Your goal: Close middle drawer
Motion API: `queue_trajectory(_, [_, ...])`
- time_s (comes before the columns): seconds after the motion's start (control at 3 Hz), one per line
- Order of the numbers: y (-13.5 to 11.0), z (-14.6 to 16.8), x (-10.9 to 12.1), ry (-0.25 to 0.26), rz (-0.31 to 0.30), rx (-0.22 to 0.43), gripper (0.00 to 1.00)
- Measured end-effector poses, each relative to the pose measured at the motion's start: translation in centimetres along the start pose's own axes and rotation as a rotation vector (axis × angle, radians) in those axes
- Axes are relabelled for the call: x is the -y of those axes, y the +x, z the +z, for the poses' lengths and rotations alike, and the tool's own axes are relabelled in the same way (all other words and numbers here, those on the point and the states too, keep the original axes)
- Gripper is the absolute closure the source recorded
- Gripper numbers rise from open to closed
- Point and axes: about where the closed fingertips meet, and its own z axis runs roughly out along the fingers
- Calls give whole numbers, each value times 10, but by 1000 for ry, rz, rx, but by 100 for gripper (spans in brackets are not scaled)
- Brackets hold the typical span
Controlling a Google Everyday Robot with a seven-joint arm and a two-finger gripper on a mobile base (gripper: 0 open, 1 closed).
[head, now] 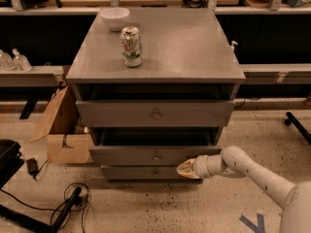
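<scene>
The grey cabinet has three drawer fronts. The middle drawer, with a small round knob, is pulled out a little, and a dark gap shows above it. The top drawer, taller and with a larger knob, also stands slightly out. The bottom drawer is the shortest. My gripper comes in from the lower right on a white arm. Its beige tip is at the lower right part of the middle drawer's front, overlapping the bottom drawer's front.
A soda can and a white bowl stand on the cabinet top. An open cardboard box sits on the floor to the left. Black cables lie at the lower left. Workbenches run behind the cabinet.
</scene>
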Motion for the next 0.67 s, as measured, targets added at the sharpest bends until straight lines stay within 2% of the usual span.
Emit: queue_trajectory(0.67, [-1,5,-3,-8,0,4,3])
